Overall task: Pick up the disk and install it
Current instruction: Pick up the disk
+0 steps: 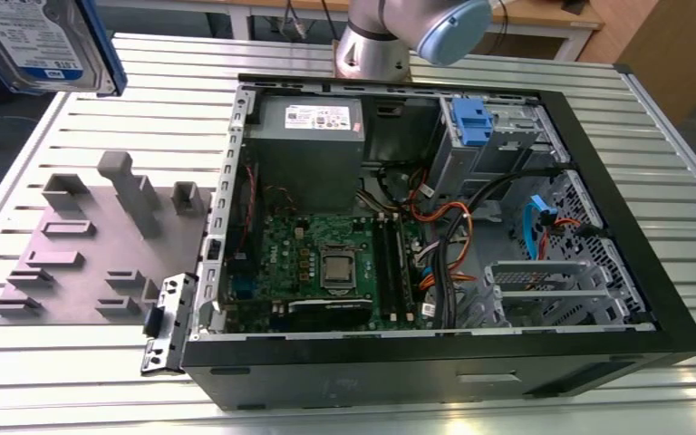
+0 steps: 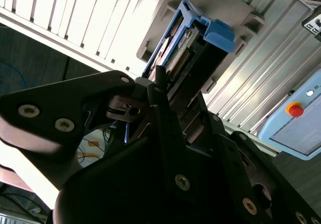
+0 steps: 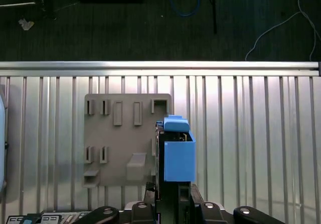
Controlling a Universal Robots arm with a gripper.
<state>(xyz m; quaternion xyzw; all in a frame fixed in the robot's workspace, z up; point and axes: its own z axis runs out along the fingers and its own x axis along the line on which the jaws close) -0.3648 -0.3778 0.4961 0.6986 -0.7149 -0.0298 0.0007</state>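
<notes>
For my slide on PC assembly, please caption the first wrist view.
Gripper holds the silver metal disk in its blue plastic carrier above the grey slotted fixture plate on the ribbed metal table.

The disk [image 1: 36, 41] has a bare silver metal body, a paper label and a smooth blue plastic frame. The claw [image 3: 173, 195] looks matt black, with bright metal screws [image 2: 182, 182]. The worktop [image 1: 82, 381] is ribbed, shiny silver metal. The fixture [image 1: 82, 245] is matt grey plastic, and the case [image 1: 445, 367] is smooth black.
</notes>
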